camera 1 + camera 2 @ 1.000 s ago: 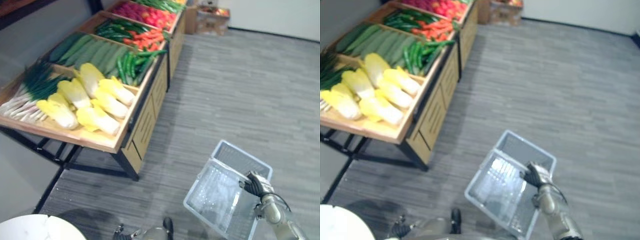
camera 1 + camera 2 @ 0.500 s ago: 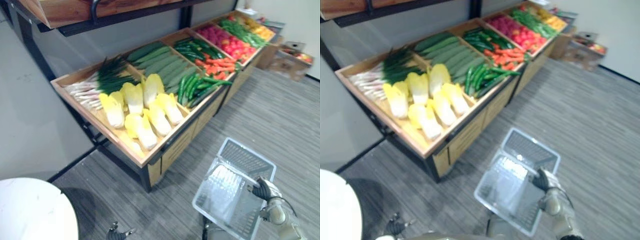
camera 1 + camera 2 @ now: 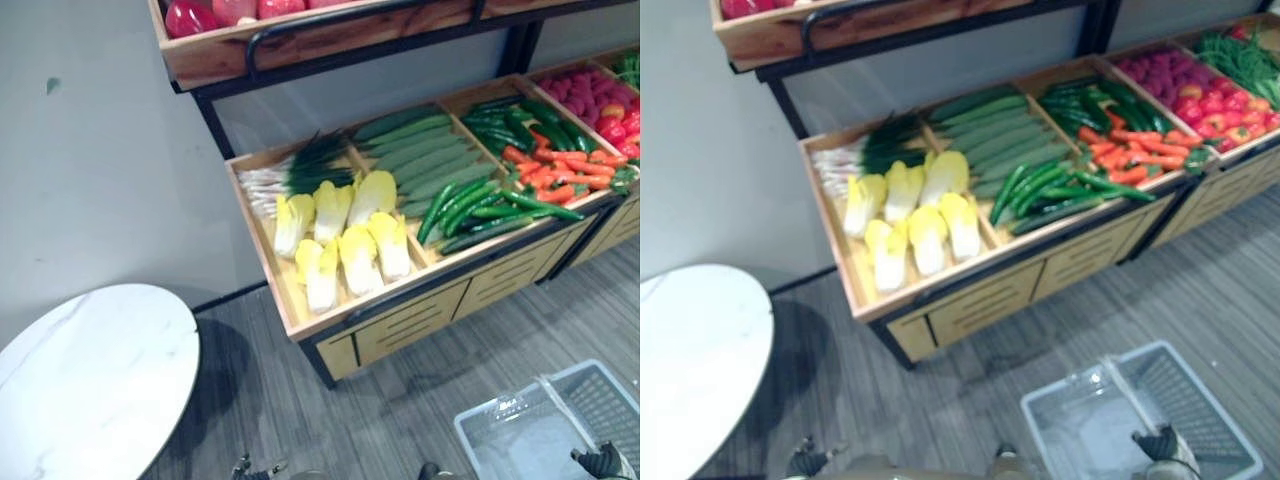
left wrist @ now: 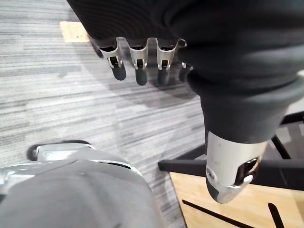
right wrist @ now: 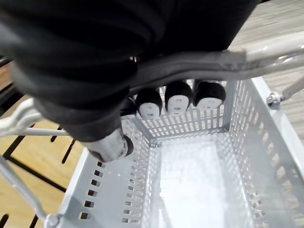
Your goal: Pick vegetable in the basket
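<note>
A pale, empty plastic basket (image 3: 1090, 372) hangs low over the floor at the lower right, in front of the wooden produce stand (image 3: 400, 320). My right hand (image 3: 1165, 445) is shut on its metal handle (image 5: 266, 50), fingers curled round the bar above the perforated wall (image 5: 190, 123). The stand holds yellow-white cabbages (image 3: 345, 245), spring onions (image 3: 290, 170), cucumbers (image 3: 420, 155), long green peppers (image 3: 470, 205) and carrots (image 3: 550, 170). My left hand (image 4: 137, 71) hangs over the carpet beside the stand's base, fingers relaxed and holding nothing.
A round white table (image 3: 90, 370) stands at the lower left. An upper shelf (image 3: 300, 35) with red produce (image 3: 190, 15) overhangs the back of the stand. Red vegetables (image 3: 600, 100) fill the far right bin. Grey carpet (image 3: 300, 400) lies between me and the stand.
The whole picture has swung round, so the stand now lies straight ahead and the white table shows larger. The basket stays in my right hand, now at the lower right corner.
</note>
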### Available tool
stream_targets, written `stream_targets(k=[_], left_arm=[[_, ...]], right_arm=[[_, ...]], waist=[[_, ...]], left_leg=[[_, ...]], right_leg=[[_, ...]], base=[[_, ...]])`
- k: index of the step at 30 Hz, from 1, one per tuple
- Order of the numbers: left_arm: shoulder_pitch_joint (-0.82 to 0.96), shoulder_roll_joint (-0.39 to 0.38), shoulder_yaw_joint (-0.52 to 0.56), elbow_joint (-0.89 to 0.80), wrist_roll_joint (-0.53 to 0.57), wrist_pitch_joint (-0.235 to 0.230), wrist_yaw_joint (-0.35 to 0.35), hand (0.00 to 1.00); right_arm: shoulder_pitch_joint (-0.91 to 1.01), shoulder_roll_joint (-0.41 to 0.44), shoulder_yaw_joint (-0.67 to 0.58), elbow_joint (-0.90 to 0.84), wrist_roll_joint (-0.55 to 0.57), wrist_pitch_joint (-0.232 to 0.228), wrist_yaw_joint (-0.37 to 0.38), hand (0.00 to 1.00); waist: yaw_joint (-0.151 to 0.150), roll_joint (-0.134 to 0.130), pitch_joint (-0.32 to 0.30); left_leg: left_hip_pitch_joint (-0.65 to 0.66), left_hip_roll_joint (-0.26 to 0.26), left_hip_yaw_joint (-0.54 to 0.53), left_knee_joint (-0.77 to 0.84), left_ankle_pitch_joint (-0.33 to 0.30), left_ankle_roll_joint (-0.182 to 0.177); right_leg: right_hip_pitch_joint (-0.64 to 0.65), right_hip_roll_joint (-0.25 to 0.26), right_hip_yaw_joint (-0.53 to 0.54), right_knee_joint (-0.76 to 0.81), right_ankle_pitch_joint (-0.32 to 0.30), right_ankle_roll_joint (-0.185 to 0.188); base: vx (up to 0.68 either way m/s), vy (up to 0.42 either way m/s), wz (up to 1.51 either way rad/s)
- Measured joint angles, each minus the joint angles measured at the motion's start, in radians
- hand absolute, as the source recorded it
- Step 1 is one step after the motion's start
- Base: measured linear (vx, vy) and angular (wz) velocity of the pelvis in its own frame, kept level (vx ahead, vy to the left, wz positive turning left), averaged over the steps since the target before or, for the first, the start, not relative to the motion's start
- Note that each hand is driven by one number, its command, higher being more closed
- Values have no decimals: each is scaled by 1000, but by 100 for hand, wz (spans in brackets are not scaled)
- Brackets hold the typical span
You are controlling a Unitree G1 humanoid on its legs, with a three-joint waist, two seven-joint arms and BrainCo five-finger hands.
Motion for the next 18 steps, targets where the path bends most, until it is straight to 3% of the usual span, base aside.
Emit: stream_targets(k=[4, 7, 12, 18], left_arm=[[-3, -18, 45, 8, 23, 2, 2, 0], [-17, -17, 81, 6, 39, 1, 5, 0], [-20, -15, 81, -15, 36, 1, 26, 0], [-46, -15, 81, -261, 35, -7, 99, 0]], right_arm=[[-8, 24, -46, 44, 32, 1, 0, 100], [-19, 71, -59, 63, 32, 1, 1, 100], [-24, 91, -64, 79, 34, 0, -8, 100], [-15, 117, -68, 124, 41, 1, -10, 100]], waist=[[-2, 25, 4], [12, 12, 15], [8, 11, 18], [1, 3, 11]], left_leg=[[56, -9, 20, -210, 17, -17], [79, -41, 46, -221, 19, -12], [122, -56, 78, -233, -2, -5], [132, -69, 98, -233, -20, 2]], right_leg=[[-10, 18, -1, -33, 28, 33], [9, 8, 37, -71, 70, 36], [24, 3, 91, -88, 79, 50], [33, 2, 107, -112, 89, 58]], base=[[20, 100, 12], [46, 117, -6], [21, 58, -28], [39, 23, -9]])
